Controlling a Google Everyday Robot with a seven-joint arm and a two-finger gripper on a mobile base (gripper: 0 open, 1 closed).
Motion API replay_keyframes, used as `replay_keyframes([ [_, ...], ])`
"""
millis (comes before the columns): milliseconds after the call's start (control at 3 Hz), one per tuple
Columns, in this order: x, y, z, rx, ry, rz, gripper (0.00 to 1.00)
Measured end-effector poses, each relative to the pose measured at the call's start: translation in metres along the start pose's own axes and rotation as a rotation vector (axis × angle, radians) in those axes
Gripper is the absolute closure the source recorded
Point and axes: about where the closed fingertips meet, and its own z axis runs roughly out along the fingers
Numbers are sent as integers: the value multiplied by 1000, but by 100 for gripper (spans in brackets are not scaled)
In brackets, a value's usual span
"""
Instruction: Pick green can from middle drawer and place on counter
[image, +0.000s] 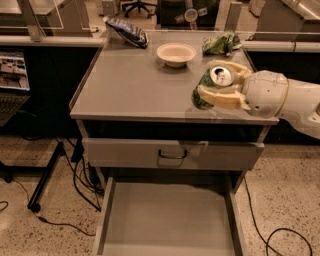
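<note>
My gripper (220, 84) comes in from the right and is shut on the green can (211, 86). The can is dark green with a silver top and pull tab, tilted toward the camera, held just above the right front part of the counter (130, 85). The cream fingers (222, 98) wrap both sides of the can. The middle drawer (167, 220) stands pulled out below, its flat grey floor bare.
A cream bowl (176, 53) sits at the back middle of the counter. A green foil snack bag (220, 43) lies at the back right and a dark blue snack bag (127, 31) at the back left. A grey drawer front with a black handle (172, 154) is under the counter.
</note>
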Motion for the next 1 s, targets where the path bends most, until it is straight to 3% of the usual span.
replay_keyframes([
  [1000, 40, -41, 34, 208, 102, 8, 100],
])
